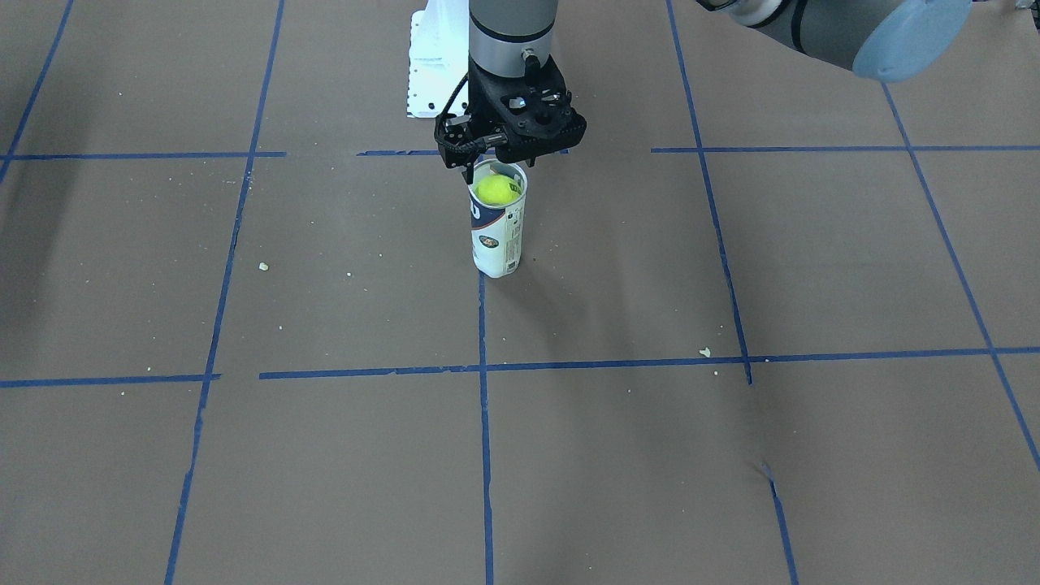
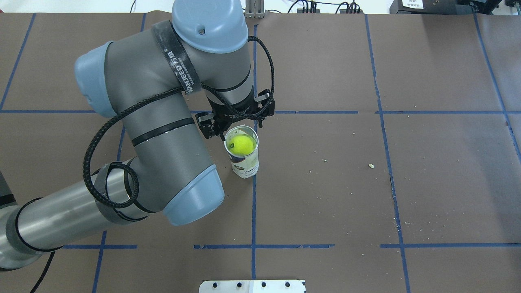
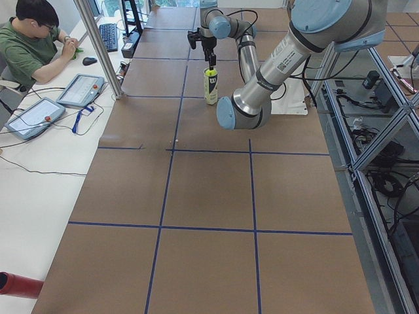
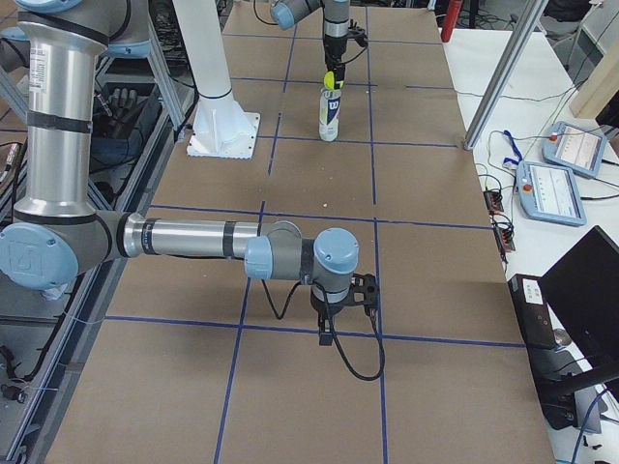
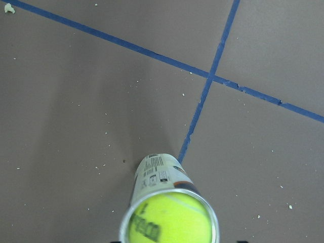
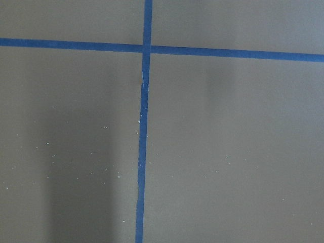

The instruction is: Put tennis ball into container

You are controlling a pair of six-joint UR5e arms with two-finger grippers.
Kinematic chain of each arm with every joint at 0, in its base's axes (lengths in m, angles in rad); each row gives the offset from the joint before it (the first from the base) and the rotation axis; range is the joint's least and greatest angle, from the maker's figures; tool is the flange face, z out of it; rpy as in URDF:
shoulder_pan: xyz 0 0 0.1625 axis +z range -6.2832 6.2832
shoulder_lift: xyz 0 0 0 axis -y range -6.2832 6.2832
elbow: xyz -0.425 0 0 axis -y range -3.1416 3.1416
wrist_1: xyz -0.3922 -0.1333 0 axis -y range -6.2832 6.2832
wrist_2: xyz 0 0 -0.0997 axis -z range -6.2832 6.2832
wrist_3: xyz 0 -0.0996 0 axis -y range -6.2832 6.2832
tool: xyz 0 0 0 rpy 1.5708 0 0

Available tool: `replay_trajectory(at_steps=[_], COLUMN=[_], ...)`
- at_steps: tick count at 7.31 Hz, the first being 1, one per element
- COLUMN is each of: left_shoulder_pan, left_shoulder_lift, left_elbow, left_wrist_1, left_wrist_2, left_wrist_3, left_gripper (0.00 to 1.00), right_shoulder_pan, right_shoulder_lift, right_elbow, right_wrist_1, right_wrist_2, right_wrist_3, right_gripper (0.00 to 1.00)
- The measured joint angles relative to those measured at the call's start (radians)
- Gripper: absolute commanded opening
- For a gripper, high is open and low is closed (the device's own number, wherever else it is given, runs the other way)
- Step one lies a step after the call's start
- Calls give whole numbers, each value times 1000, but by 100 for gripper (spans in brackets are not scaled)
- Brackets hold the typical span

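The container (image 1: 497, 236), a clear can with a white and navy label, stands upright on the brown table over a blue tape line. The yellow-green tennis ball (image 1: 497, 189) sits inside its mouth, just below the rim, and fills the can's opening (image 5: 169, 223) in the left wrist view. My left gripper (image 1: 497, 166) hangs directly over the rim, open, with its fingers apart from the ball (image 2: 240, 145). Far from the can, my right gripper (image 4: 329, 329) points down near the table; it is open.
The white robot base plate (image 1: 431, 73) lies behind the can. Small crumbs (image 1: 704, 352) dot the brown paper. My left arm's elbow (image 2: 191, 195) overhangs the table next to the can. An operator (image 3: 33, 39) sits at a side desk with tablets (image 3: 78, 88).
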Motion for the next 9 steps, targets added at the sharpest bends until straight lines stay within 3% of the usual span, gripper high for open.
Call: replay_trajectory(at_steps=[5,9], left_shoulder_pan=[-4,-109], left_shoulder_lift=[27,288], left_elbow=[-33,-254], left_wrist_1=[0,-23], left_wrist_2=[6,19], left_wrist_3=[7,290], left_gripper=[99,99], right_shoulder_pan=[0,0], right_shoulder_lift=[0,1], right_elbow=[0,0], right_wrist_1=[0,-1], right_wrist_2=[0,0], right_wrist_3=[0,0], right_gripper=[100,100])
